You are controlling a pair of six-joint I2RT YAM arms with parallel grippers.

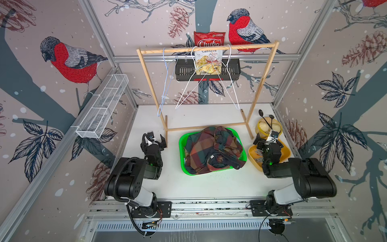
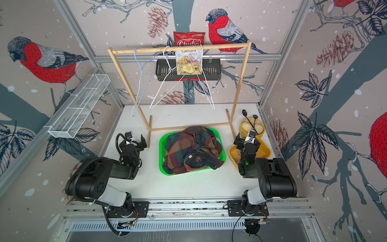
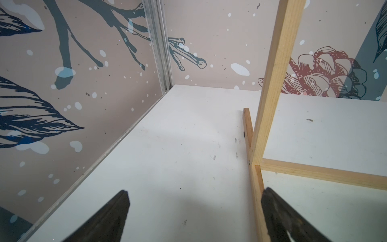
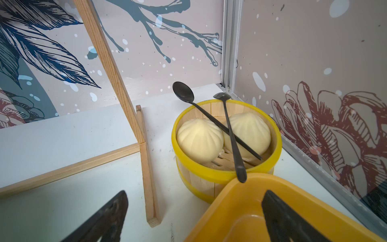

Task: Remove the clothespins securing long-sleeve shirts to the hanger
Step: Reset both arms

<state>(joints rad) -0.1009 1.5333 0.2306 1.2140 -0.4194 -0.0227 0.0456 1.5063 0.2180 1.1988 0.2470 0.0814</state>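
The long-sleeve shirts lie heaped in a green basket (image 1: pixel 181 159) (image 2: pixel 161 150), the dark check shirt (image 1: pixel 211 150) (image 2: pixel 192 146) on top. Three wire hangers (image 1: pixel 194 83) (image 2: pixel 167 88) hang bare on the wooden rack (image 1: pixel 207 48). No clothespins show on them. Small pale pieces (image 1: pixel 258 155) lie in the yellow tray (image 1: pixel 285 151) (image 4: pixel 247 209), mostly hidden; I cannot tell what they are. My left gripper (image 1: pixel 154 139) (image 2: pixel 136 140) (image 3: pixel 195 191) is open and empty by the rack's left foot (image 3: pixel 254 188). My right gripper (image 1: pixel 268 140) (image 2: pixel 248 140) (image 4: pixel 195 192) is open and empty over the tray's edge.
A yellow-rimmed steamer (image 1: pixel 259 128) (image 4: pixel 226 175) with two buns and two black spoons (image 4: pixel 209 119) stands behind the tray. A black wall basket (image 1: pixel 184 72) holds a chips bag (image 1: pixel 209 42). A white wire shelf (image 1: pixel 102 106) hangs on the left wall.
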